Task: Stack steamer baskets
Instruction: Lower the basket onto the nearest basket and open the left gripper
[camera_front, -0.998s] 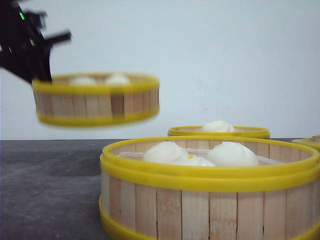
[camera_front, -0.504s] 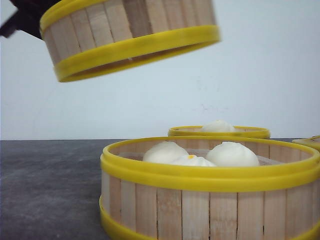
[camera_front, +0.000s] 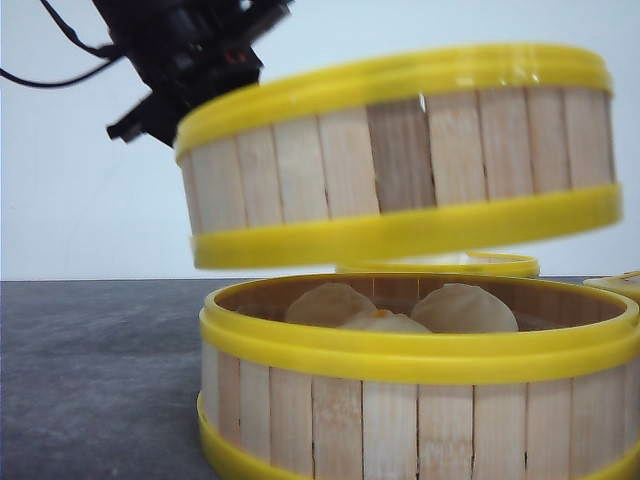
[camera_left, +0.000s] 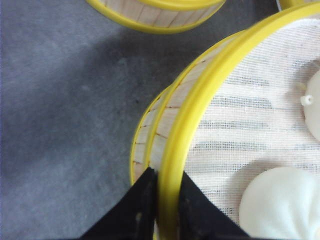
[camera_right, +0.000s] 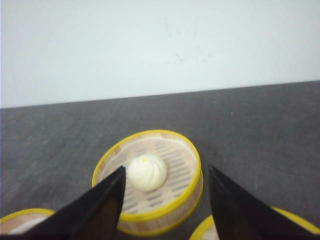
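L hand (camera_left: 162, 200) pinches lifted basket (camera_front: 400, 160) rim, tilted just above lower basket (camera_front: 420, 400); R hand (camera_right: 165, 200) spread.

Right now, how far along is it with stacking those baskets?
Nothing is stacked yet. The left gripper pinches the rim of one steamer basket, holding it tilted in the air just above the near basket on the table, not touching it. Lowering it on is left. Another basket with one bun waits farther back; the right gripper hangs open and empty.
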